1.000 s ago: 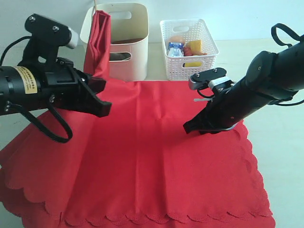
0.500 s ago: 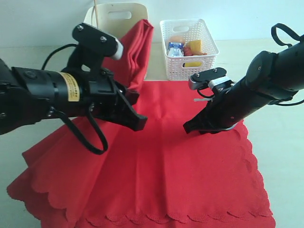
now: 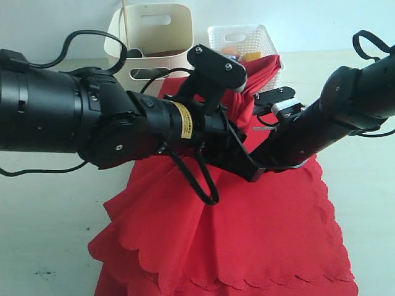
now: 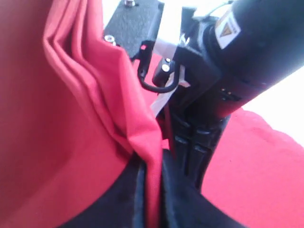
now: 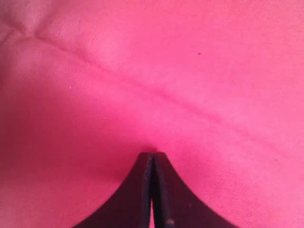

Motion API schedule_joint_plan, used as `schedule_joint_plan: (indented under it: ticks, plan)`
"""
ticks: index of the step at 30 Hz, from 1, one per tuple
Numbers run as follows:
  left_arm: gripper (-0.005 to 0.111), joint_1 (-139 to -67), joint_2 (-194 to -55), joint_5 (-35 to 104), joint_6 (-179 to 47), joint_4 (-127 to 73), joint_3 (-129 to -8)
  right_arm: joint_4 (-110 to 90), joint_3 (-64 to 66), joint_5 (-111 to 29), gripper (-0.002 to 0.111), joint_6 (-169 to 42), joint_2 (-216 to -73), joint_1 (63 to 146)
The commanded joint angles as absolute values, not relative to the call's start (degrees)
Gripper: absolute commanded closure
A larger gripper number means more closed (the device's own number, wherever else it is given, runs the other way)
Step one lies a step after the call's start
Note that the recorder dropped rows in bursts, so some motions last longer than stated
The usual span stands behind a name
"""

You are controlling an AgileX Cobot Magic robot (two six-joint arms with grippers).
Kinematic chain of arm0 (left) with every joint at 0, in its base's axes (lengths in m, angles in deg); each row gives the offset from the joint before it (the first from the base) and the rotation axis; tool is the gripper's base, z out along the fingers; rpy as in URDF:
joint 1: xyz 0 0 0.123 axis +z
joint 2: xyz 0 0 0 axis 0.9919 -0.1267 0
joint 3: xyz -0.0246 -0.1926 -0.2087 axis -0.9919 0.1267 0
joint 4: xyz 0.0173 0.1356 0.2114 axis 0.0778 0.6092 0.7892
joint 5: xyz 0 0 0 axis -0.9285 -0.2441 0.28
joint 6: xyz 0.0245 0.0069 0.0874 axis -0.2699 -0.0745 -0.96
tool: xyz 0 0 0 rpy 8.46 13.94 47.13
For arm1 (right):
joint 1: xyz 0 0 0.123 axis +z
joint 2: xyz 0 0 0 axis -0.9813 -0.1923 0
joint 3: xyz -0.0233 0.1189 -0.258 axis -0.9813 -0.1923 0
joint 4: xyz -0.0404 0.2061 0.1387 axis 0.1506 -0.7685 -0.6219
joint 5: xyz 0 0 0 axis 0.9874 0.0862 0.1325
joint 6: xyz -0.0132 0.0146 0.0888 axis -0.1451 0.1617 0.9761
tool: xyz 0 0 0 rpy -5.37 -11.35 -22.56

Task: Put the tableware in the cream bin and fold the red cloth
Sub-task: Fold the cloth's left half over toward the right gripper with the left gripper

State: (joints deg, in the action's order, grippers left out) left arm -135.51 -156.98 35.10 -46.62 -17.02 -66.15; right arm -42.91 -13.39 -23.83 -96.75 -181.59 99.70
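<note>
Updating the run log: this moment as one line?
step: folding | left gripper: shut on red cloth edge, raised | right gripper: shut, resting on cloth

Pale off-white table [image 3: 49, 234], matte, w/ a small dark smudge [image 3: 42, 271] at front L of ext. view. Red cloth [image 3: 265, 240] lies on it, centre to R: R part flat, scalloped edge at front; L part bunched in folds, raised off the top. At back stand the cream bin [image 3: 176, 34] and, just beside it on R, a white lattice basket [image 3: 231, 34], partly hidden by raised cloth.
</note>
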Motion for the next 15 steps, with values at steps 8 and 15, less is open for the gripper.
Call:
schedule_joint_plan:
  ticks: [8, 15]
  plan:
    - [0.107, -135.9, -157.9, 36.4, -46.1, -17.4, -69.2, -44.2, -13.8, -20.3, 0.108, -93.5, -181.0, 99.8]
    - [0.107, -136.0, -157.9, 37.4, -46.0, -17.4, -69.2, -22.3, -14.0, -20.8, 0.108, -67.0, -166.8, 99.8]
